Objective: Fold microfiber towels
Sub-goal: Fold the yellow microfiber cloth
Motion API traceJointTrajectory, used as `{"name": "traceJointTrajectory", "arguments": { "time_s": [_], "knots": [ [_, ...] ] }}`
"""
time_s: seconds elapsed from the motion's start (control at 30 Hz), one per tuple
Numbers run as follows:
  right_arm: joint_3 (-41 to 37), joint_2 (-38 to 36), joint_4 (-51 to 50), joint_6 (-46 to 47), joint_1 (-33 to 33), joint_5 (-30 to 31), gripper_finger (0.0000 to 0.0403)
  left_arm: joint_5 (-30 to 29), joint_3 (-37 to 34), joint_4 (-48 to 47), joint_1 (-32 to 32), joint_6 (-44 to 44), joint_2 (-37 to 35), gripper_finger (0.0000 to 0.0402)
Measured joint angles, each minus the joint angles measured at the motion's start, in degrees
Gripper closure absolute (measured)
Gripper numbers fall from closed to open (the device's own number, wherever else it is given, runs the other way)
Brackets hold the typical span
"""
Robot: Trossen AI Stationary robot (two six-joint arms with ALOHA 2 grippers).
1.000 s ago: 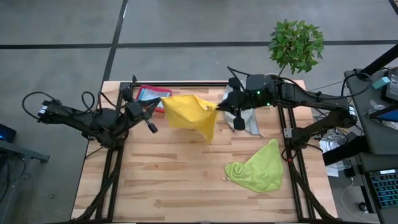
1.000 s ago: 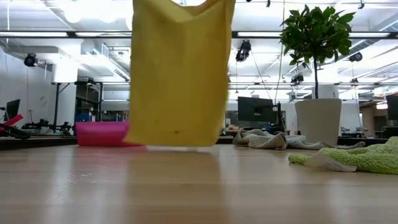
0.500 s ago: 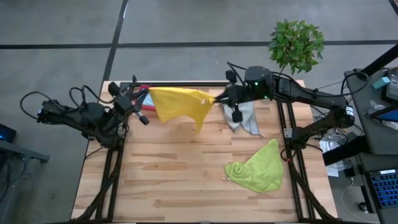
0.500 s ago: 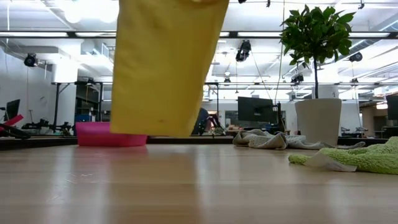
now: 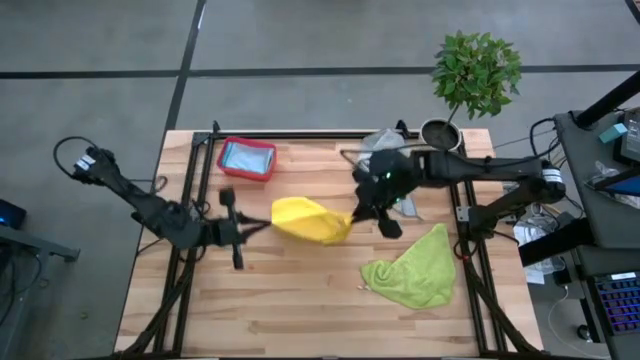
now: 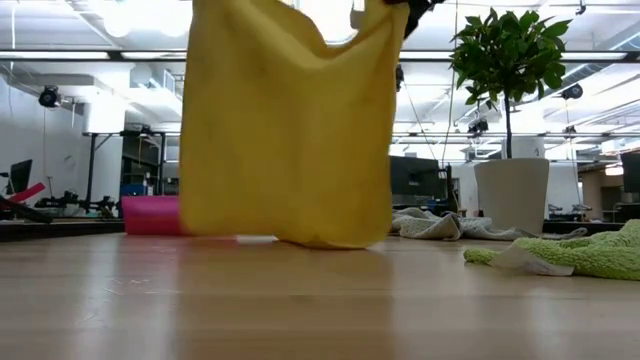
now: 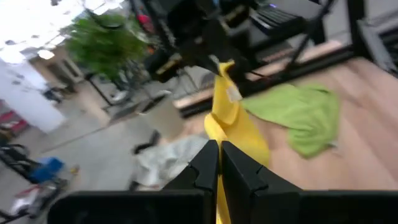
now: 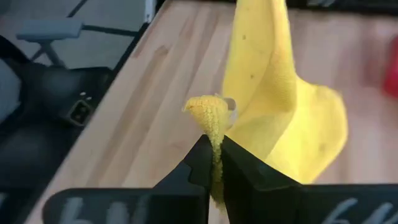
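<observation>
Above mid-table, the soft yellow microfiber towel (image 5: 305,219) hangs slung between the left gripper (image 5: 262,226) and right gripper (image 5: 358,210), each clenched on an upper corner. Light and limp, it sags; corners give the surest hold, I judge.

From the low camera, my yellow towel (image 6: 285,130) runs off the top edge, so the left gripper's held corner is out of sight there. It also covers most of the pink bin (image 6: 150,215) behind it. My left wrist picture is smeared; the grey towel (image 7: 165,158) is only a pale blur, possibly crumpled. The lime green towel (image 6: 590,255) is cut by the right edge.
</observation>
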Motion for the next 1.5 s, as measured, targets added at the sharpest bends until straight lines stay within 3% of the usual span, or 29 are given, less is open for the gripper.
{"name": "traceJointTrajectory", "arguments": {
  "time_s": [0.23, 0.37, 0.53, 0.7, 0.87, 1.07, 1.23, 1.33, 1.5],
  "knots": [
    [-2.3, 0.3, 4.2, 1.3, 3.3, 0.4, 0.0363, -0.9, 1.6, 13.5, -2.6, -0.1, 6.2, 0.0401],
    [-3.0, 0.6, 4.6, 0.6, 3.1, 0.7, 0.0364, -1.5, 2.6, 14.9, -2.6, 0.2, 7.1, 0.0401],
    [-8.4, 1.8, 11.9, 3.0, 3.1, 0.9, 0.0349, -2.2, 2.4, 12.6, -2.7, -0.3, 8.3, 0.0401],
    [-17.4, 1.4, 20.9, 2.1, 3.0, 16.7, 0.0344, -2.2, 2.4, 12.8, -4.1, -0.3, 8.4, 0.0401],
    [-22.0, 0.2, 25.0, 2.2, 1.8, 17.5, 0.0387, -4.4, 2.4, 12.8, -5.3, -0.3, 7.5, 0.0401],
    [-22.4, -0.6, 25.9, 2.7, 1.5, 17.6, 0.0394, -7.4, 2.4, 12.4, -5.6, -0.3, 7.1, 0.0401],
    [-19.6, -2.7, 25.6, -0.2, 1.1, 19.4, 0.0394, -17.1, 3.0, 10.2, -5.6, 1.5, 5.1, 0.0401],
    [-16.5, -3.7, 25.9, -4.2, -0.2, 22.8, 0.0394, -22.9, 4.2, 7.5, -5.6, 3.8, 0.9, 0.0401],
    [-11.1, -2.1, 26.1, -13.2, -3.9, 25.4, 0.0394, -23.5, 4.4, -0.7, -3.4, 5.7, -8.3, 0.0401]
  ]
}}
